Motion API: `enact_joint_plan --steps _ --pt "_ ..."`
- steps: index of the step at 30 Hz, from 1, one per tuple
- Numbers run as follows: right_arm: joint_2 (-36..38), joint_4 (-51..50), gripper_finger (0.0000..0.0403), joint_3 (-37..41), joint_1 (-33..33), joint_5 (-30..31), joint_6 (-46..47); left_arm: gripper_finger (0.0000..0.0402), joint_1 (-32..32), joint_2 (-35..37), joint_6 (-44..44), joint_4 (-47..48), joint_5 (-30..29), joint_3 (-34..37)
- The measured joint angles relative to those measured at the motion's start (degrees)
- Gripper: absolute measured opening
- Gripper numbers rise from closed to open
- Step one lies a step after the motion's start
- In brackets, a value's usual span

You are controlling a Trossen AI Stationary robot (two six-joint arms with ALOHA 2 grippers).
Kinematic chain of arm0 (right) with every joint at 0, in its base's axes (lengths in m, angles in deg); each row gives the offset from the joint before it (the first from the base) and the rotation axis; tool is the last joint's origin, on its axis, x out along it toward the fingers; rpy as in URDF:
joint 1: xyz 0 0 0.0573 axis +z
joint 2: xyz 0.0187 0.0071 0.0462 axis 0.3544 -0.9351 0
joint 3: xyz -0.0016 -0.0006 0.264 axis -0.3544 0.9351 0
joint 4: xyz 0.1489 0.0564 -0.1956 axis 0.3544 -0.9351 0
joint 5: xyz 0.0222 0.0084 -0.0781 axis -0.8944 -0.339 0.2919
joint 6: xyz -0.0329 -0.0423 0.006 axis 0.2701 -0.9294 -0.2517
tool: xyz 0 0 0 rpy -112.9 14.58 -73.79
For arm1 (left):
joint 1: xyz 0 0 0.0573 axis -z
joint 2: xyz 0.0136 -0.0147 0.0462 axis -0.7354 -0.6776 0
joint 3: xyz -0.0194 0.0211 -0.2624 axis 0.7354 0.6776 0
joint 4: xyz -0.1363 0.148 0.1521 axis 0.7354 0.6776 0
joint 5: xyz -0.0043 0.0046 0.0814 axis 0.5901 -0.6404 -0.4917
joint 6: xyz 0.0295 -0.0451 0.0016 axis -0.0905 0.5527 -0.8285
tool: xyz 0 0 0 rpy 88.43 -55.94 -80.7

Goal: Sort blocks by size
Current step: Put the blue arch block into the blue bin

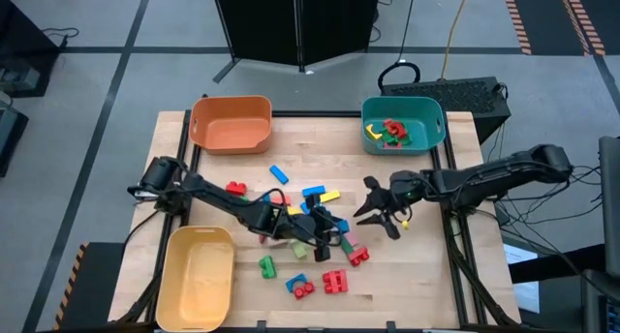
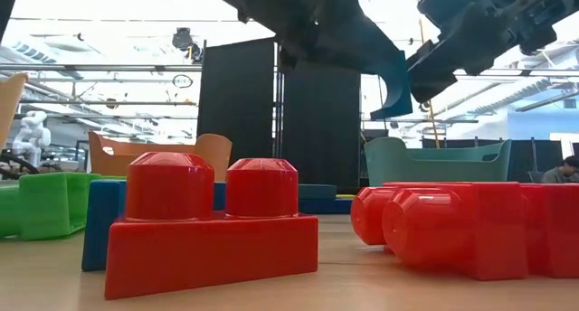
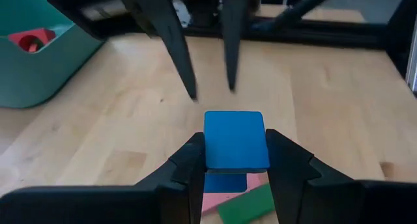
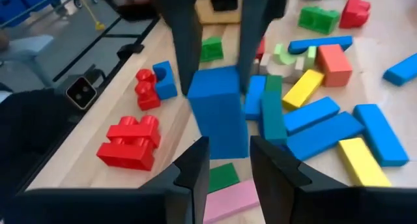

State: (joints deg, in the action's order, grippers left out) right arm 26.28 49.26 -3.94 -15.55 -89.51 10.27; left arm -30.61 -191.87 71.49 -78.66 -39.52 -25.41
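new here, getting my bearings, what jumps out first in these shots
A bright heap of blocks lies at the table's near middle. Above it the left tool grips a blue block, with the right tool facing it close by. Three bins ring the table: orange bin, teal bin, yellow bin.

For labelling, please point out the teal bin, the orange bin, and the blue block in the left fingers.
teal bin (image 1: 434, 139), high view, its right wall.
orange bin (image 1: 231, 133), high view, its bare floor.
blue block (image 3: 234, 139), left wrist view, its top face.
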Motion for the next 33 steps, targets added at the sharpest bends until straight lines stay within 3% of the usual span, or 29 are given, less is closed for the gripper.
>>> enact_joint_plan --steps 3,9,20,33 --pt "-2.16 1.83 0.0098 0.02 0.28 1.35 0.06 0.0114 -0.41 0.29 1.22 0.43 0.02 0.0" --pt "-4.24 2.7 0.013 0.01 0.97 12.45 -0.86 0.0114 -0.68 0.57 1.59 0.16 0.04 0.0" --pt "-4.3 3.22 0.0257 0.02 3.49 8.66 -1.03 0.0114 -1.07 0.55 1.63 0.35 0.04 0.0" --pt "-6.12 9.82 0.0251 -0.01 5.42 11.92 0.45 0.0114 -1.66 0.48 1.5 -0.22 2.27 0.0"
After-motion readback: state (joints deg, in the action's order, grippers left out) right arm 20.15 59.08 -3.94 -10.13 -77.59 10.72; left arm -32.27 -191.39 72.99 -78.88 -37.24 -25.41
